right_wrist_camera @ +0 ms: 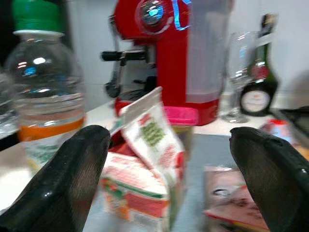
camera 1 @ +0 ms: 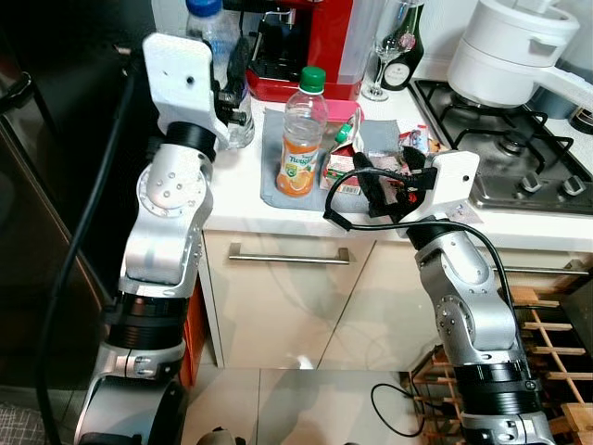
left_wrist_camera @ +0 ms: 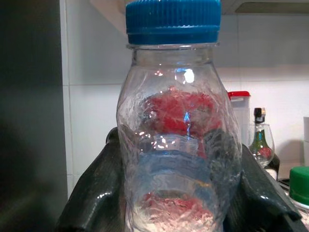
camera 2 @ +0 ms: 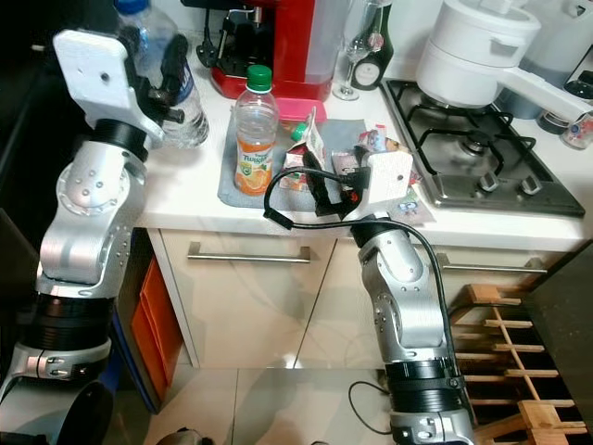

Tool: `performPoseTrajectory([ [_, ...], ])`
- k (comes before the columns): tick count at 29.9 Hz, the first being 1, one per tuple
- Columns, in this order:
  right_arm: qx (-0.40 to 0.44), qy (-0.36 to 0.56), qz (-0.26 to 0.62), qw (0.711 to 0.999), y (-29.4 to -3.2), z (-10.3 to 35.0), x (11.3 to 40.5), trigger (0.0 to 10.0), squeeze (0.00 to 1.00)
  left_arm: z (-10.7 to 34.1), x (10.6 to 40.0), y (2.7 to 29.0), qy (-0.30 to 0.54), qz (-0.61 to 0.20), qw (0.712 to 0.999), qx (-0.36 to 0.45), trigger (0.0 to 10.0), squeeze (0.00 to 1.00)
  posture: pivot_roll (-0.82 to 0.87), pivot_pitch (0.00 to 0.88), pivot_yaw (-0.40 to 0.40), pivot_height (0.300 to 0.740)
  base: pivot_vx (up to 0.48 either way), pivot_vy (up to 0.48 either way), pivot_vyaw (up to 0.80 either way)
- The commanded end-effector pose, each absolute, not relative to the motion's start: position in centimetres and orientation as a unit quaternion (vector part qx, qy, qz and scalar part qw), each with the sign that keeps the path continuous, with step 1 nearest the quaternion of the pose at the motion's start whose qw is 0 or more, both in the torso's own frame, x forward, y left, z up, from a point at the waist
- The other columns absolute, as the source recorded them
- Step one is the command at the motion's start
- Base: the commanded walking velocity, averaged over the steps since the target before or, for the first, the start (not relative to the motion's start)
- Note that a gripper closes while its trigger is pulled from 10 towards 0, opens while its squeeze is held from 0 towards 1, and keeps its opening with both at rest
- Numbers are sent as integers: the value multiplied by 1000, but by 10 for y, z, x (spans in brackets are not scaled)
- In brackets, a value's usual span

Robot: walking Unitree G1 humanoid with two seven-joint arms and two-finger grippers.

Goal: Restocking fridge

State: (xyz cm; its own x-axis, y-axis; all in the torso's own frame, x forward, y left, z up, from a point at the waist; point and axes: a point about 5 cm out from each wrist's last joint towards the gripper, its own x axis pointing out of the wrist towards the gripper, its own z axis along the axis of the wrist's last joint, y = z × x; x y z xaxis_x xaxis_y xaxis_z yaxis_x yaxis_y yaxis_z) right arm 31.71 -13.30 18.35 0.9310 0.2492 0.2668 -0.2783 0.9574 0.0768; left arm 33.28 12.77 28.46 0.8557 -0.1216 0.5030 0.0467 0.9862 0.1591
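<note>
Water bottle (left_wrist_camera: 176, 140) between left pincer (camera 1: 233, 88) fingers

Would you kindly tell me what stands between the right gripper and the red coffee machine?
A small carton stands between the open right gripper and the coffee machine, in the right wrist view.

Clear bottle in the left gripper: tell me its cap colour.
Blue cap, clearest in the left wrist view.

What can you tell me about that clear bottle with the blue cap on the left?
The clear bottle is thin crinkled plastic with a ribbed blue screw cap, shut. It is held upright above the white counter's left end, beside the red coffee machine. The left tool grips its body, a black finger on each side.
</note>
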Motion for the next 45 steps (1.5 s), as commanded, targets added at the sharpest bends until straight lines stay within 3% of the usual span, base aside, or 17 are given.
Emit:
performPoseTrajectory([
  [1, 43, -145, 109, 982, -140, 189, 320, 10000, 20, 292, 332, 124, -287, -40, 954, 78, 10000, 0, -22, 0, -51, 740, -371, 0, 0],
  [5, 8, -167, 75, 983, -142, 194, 321, 10000, 20, 290, 333, 125, -288, -32, 953, 85, 10000, 20, -23, 0, -47, 740, -388, 0, 0],
  [13, 1, -160, 72, 985, -138, 187, 323, 10000, 20, 289, 334, 124, -290, -29, 952, 99, 10000, 153, -25, 0, -44, 740, -386, 0, 0],
  [29, 13, -110, -7, 994, -152, 157, 324, 10000, 20, 268, 342, 126, -239, -53, 963, 111, 10000, 133, -34, 0, 37, 740, -351, 0, 0],
  [33, 31, -55, -69, 996, -167, 129, 314, 10000, 16, 236, 336, 140, -176, -35, 980, 86, 10000, 102, -9, 0, 54, 740, 0, 0, 0],
  [41, -7, -14, -14, 1000, -149, 100, 303, 10000, 16, 151, 305, 170, -39, 35, 997, 61, 10000, 149, 48, 0, 3, 740, 0, 0, 0],
  [45, -5, 25, 18, 1000, -144, 87, 300, 10000, 12, 126, 298, 161, -9, 3, 996, 84, 10000, 161, 35, 0, -34, 740, 0, -480, 0],
])
